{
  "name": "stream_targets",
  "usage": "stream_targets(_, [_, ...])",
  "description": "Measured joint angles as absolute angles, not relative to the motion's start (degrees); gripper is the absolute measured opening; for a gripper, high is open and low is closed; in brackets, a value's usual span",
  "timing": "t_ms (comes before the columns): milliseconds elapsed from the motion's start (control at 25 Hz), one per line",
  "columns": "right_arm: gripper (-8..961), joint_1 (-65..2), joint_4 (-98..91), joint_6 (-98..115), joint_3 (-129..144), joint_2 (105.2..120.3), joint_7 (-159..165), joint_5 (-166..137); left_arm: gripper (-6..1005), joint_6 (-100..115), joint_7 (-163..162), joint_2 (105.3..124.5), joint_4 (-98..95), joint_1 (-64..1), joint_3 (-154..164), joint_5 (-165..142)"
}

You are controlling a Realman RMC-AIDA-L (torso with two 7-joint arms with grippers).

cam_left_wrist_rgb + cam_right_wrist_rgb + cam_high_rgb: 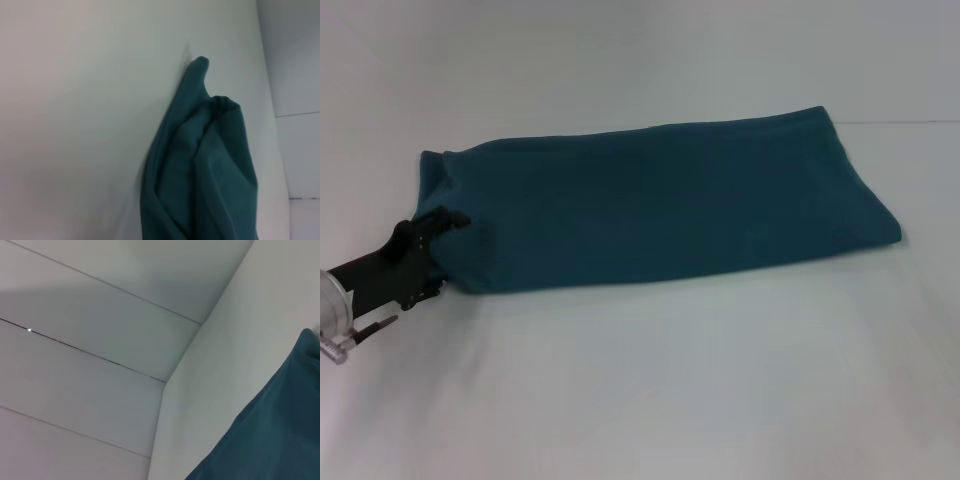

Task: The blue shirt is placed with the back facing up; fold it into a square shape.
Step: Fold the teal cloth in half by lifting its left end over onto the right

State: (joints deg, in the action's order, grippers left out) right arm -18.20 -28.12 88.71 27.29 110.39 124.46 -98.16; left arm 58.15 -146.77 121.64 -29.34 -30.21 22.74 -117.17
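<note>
Nearest us, lower left of the head view, our left gripper (448, 222) touches the blue shirt (660, 200); its fingers are open and do not pinch the cloth. We judge the long folded strip across mid-frame soft, light and floppy, best taken at its end corners. White table (650, 390) leaves open room all round.

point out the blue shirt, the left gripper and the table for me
blue shirt (660, 205), head view, middle of the folded cloth's top layer
left gripper (445, 222), head view, black fingertips at the shirt's left end
table (650, 390), head view, bare white surface in front of the shirt
</note>
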Motion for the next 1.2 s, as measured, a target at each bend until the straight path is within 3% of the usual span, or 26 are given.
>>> stream_targets(440, [764,-18.19,-28.12,88.76,26.80,110.39,124.45,-98.18,716,60.43,-146.74,121.60,-29.94,-29.34,22.21,-116.87])
stream_targets(840, [761,-18.17,-28.12,88.77,26.80,110.39,124.45,-98.17,247,60.40,-146.53,121.53,-29.92,-29.36,22.14,-116.81])
stream_targets(1200, [758,-18.10,-28.12,88.93,26.54,110.39,124.64,-98.17,33,66.33,-142.87,119.83,-32.13,-27.91,22.10,-117.16])
